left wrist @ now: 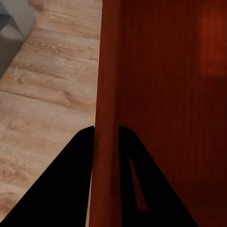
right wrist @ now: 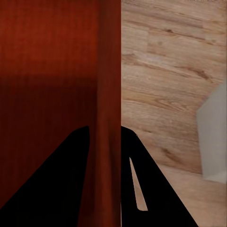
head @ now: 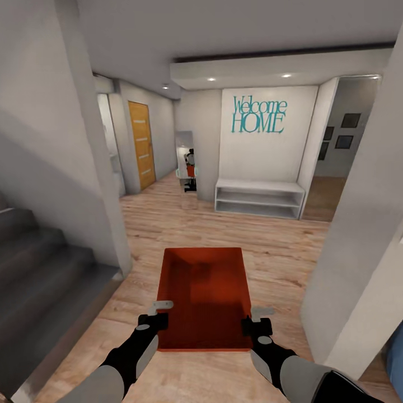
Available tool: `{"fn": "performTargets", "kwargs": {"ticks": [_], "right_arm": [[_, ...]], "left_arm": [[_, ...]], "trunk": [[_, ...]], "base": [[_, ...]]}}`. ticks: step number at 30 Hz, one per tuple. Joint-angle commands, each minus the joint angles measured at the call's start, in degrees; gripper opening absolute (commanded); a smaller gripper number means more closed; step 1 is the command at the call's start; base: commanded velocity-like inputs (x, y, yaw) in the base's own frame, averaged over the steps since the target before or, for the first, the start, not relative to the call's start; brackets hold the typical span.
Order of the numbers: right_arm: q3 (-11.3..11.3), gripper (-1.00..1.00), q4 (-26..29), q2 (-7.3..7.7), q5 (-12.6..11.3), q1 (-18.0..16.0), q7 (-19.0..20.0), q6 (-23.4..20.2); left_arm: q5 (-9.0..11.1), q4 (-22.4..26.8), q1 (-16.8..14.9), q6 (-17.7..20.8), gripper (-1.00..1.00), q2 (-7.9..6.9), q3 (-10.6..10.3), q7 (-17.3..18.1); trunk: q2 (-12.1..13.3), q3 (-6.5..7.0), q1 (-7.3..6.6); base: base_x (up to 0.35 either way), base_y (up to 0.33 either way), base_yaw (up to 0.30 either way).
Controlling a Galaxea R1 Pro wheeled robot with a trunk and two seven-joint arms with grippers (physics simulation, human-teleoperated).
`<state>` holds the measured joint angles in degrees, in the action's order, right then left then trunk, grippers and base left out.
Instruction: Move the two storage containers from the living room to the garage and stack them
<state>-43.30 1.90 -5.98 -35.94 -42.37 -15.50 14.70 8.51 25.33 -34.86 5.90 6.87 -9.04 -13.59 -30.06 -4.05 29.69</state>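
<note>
Item: one orange-red storage container (head: 204,296), open-topped, held level above the light wood plank floor (head: 224,229) in front of the robot. Left gripper (head: 158,313) clamps the container's left wall, one finger on each side; right gripper (head: 258,318) likewise clamps the right wall. Surroundings: grey staircase (head: 39,268) at left, white shelf bench (head: 259,198) beneath teal "Welcome HOME" lettering (head: 258,115), orange door (head: 142,144) beyond.

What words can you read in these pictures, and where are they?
"Welcome HOME": teal letters on the white wall panel above the white shelf bench.
The dark framed pictures in the room at the right are too small to show any writing.
</note>
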Motion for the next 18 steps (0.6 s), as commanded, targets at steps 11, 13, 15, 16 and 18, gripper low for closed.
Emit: {"fn": "performTargets", "kwargs": {"ticks": [11,13,15,16,18], "right_arm": [[3.67,-1.00,0.04,0.62,-0.43,-0.06,-0.15,0.60],[3.67,-1.00,0.04,0.62,-0.42,-0.07,-0.15,0.60],[3.69,-1.00,0.04,0.62,-0.44,-0.07,-0.15,0.60],[3.69,-1.00,0.04,0.62,-0.44,-0.07,-0.15,0.61],[3.69,-1.00,0.04,0.62,-0.44,-0.08,-0.15,0.62]], "left_arm": [[0.19,0.07,-0.03,0.43,-1.00,-0.37,0.78,-1.11],[0.19,0.07,-0.03,0.43,-1.00,-0.37,0.78,-1.10],[0.19,0.07,-0.03,0.43,-1.00,-0.37,0.78,-1.09],[0.19,0.07,-0.03,0.43,-1.00,-0.37,0.78,-1.09],[0.19,0.07,-0.03,0.43,-1.00,-0.37,0.78,-1.09]], "trunk": [[-0.10,-0.11,0.06],[-0.10,-0.11,0.06],[-0.10,-0.11,0.06],[-0.10,-0.11,0.06],[-0.10,-0.11,0.06]], "base": [[0.322,0.000,0.000],[0.322,0.000,0.000],[0.322,0.000,0.000],[0.322,0.000,0.000],[0.322,0.000,0.000]]}}
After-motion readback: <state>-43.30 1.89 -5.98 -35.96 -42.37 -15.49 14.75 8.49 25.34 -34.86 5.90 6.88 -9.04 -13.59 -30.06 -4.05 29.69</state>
